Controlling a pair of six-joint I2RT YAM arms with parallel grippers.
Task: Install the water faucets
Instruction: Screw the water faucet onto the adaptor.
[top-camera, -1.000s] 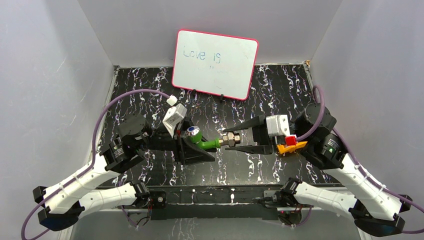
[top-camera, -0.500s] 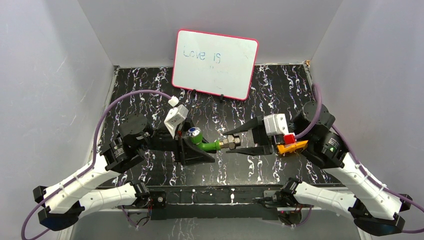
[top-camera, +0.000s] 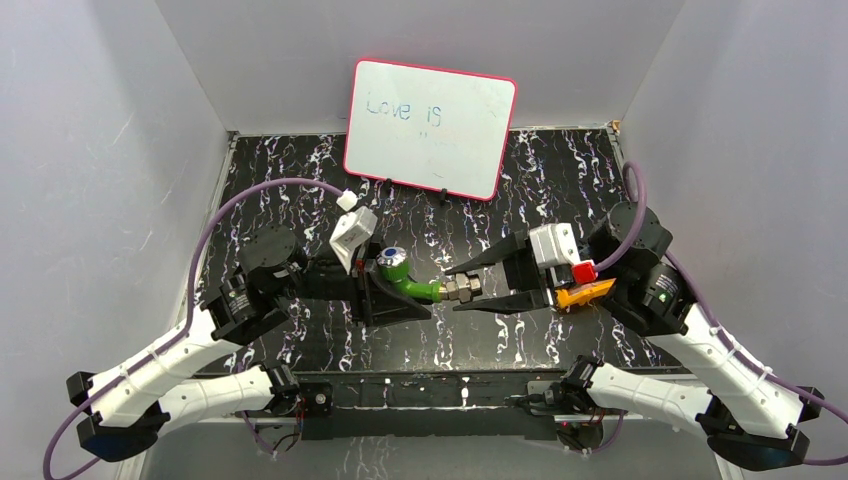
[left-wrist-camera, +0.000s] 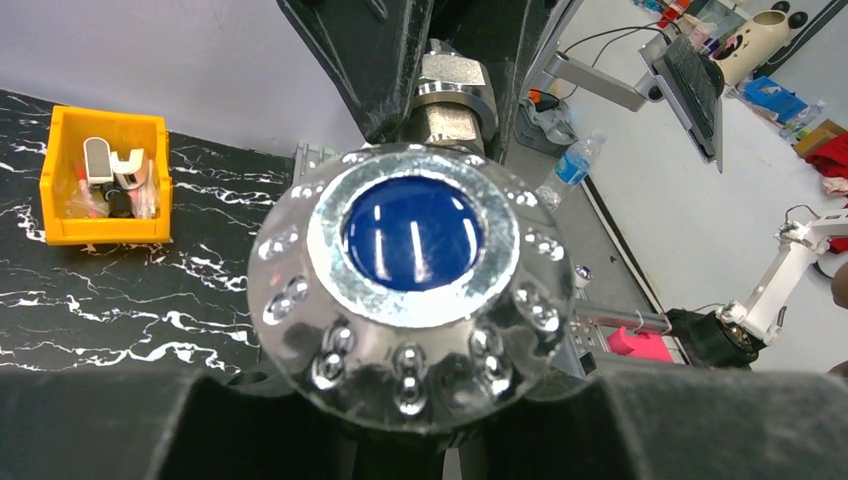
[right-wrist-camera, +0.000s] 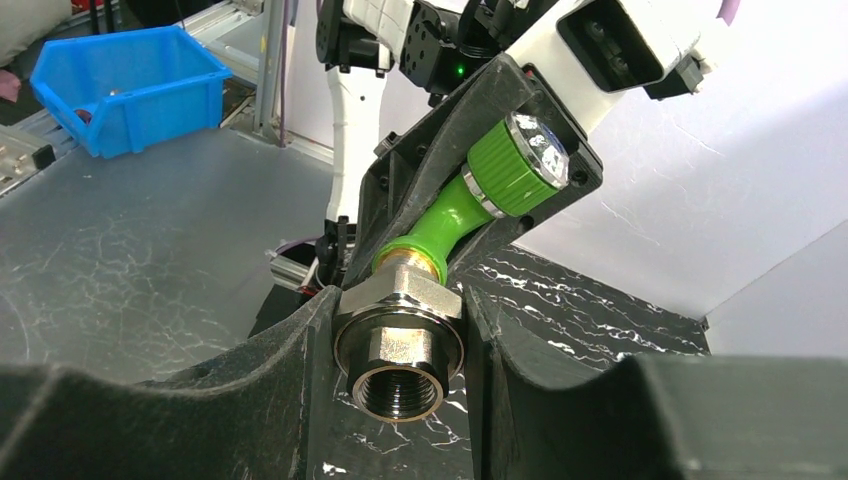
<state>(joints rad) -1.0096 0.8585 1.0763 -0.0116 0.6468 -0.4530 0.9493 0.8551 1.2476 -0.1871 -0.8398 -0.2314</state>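
Observation:
The green faucet (top-camera: 418, 289) is held level above the table, its blue-and-silver knob (top-camera: 390, 258) facing up. My left gripper (top-camera: 392, 285) is shut on its green body. In the left wrist view the knob (left-wrist-camera: 410, 285) fills the middle, above my left gripper (left-wrist-camera: 415, 430). The silver threaded fitting (top-camera: 462, 288) points right. My right gripper (top-camera: 458, 288) has closed on that fitting. In the right wrist view the fitting (right-wrist-camera: 400, 345) sits between both fingers (right-wrist-camera: 300, 370) of my right gripper (right-wrist-camera: 400, 335), touching each side. The green body (right-wrist-camera: 450, 215) rises behind it.
A white board with a pink rim (top-camera: 430, 125) leans at the back of the black marbled table (top-camera: 300, 180). An orange bin of small parts (top-camera: 583, 294) lies under my right wrist; it also shows in the left wrist view (left-wrist-camera: 105, 175). Grey walls close in both sides.
My right gripper has barely moved and still has its fingers around the fitting, as far open as before. The left gripper and faucet have shifted slightly.

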